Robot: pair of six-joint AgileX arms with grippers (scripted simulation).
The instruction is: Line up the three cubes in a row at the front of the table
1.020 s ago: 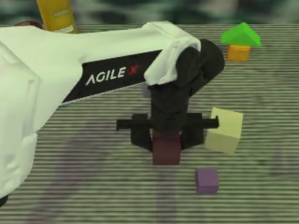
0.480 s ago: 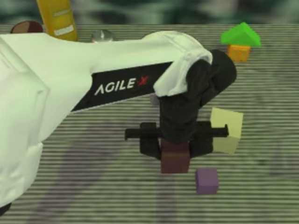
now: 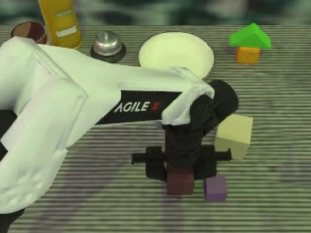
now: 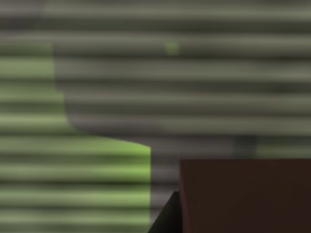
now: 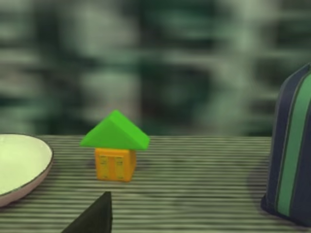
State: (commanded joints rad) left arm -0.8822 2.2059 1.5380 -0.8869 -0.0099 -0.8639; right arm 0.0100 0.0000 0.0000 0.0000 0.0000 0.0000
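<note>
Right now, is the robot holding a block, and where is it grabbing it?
Yes. The left gripper holds the reddish-brown cube by its two opposite sides, near the top.

Striped table [image 3: 282, 160] with cubes, bowl [image 3: 176, 53]

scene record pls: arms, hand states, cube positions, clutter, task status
left arm: over table centre, left hand shut on reddish-brown cube
right arm: not in top view
purple cube: just right of the brown cube, narrow gap
pale yellow cube: behind and right of the purple cube, out of line
clutter: orange block with green roof, bowl, bell, yellow bottle, all at the back
table: striped grey-green
status: row not yet formed
</note>
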